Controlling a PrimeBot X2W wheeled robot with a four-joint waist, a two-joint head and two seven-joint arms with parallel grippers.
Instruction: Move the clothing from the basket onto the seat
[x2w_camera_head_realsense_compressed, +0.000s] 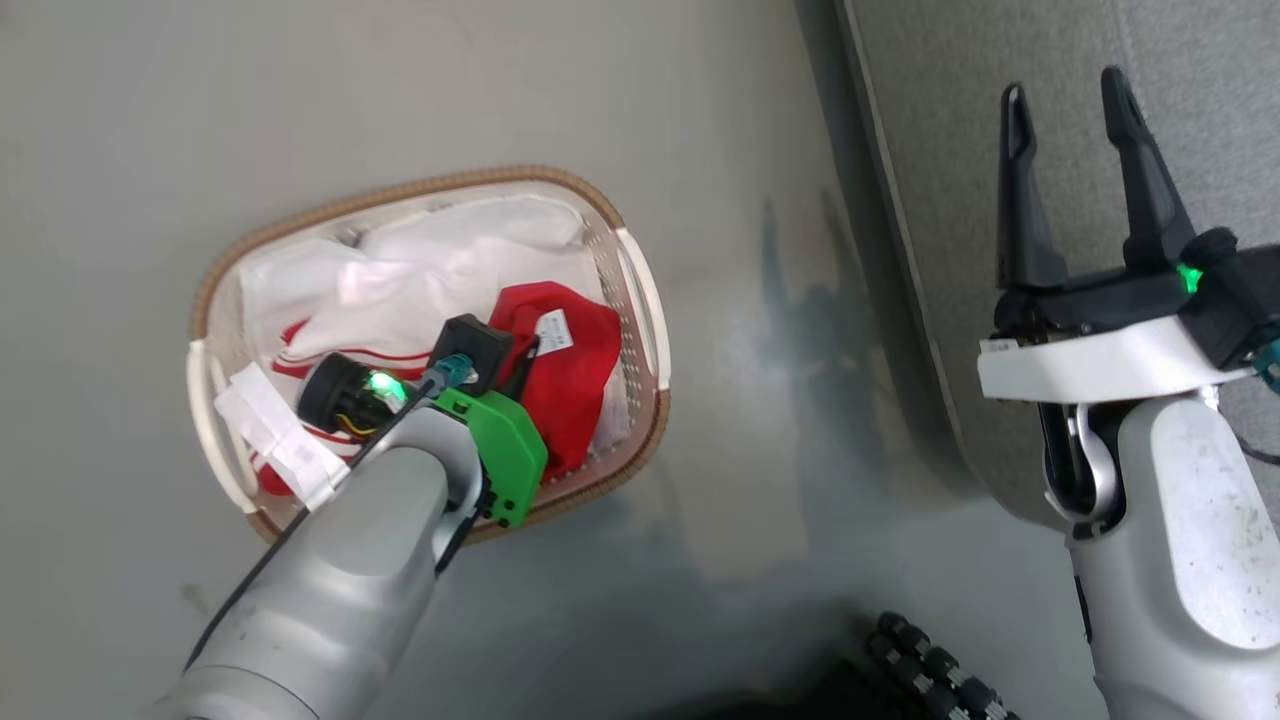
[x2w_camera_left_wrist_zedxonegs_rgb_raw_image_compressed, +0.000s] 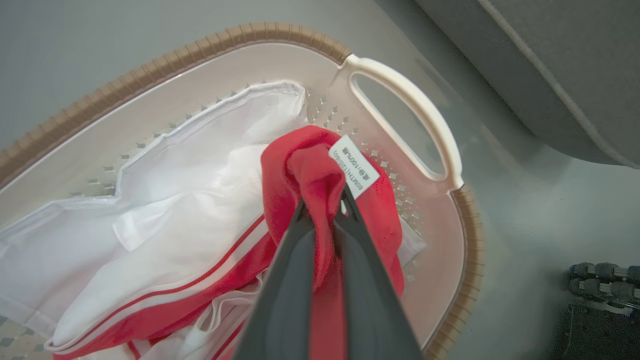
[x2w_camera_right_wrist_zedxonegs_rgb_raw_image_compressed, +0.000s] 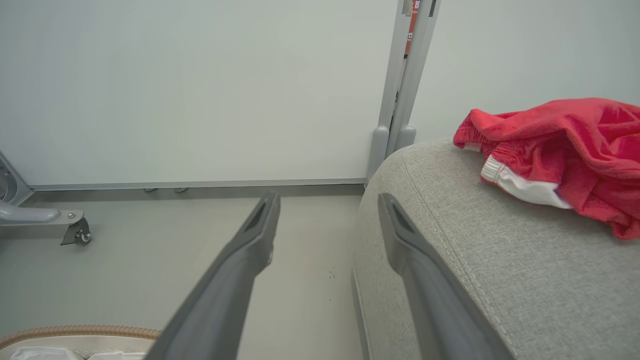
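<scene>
Left hand (x2w_camera_left_wrist_zedxonegs_rgb_raw_image_compressed: 324, 200) clenched on red clothing (x2w_camera_left_wrist_zedxonegs_rgb_raw_image_compressed: 300, 155) fold inside basket (x2w_camera_left_wrist_zedxonegs_rgb_raw_image_compressed: 200, 82); right hand (x2w_camera_head_realsense_compressed: 1065, 90) spread, empty.

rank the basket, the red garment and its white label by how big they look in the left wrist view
1. basket
2. red garment, nearer the camera yet clearly smaller
3. white label

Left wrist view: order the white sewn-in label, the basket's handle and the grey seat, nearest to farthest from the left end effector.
1. White sewn-in label: beside the left end effector tips, on the red garment it pinches.
2. Basket handle: upper right.
3. Grey seat: top right corner, farthest.
</scene>
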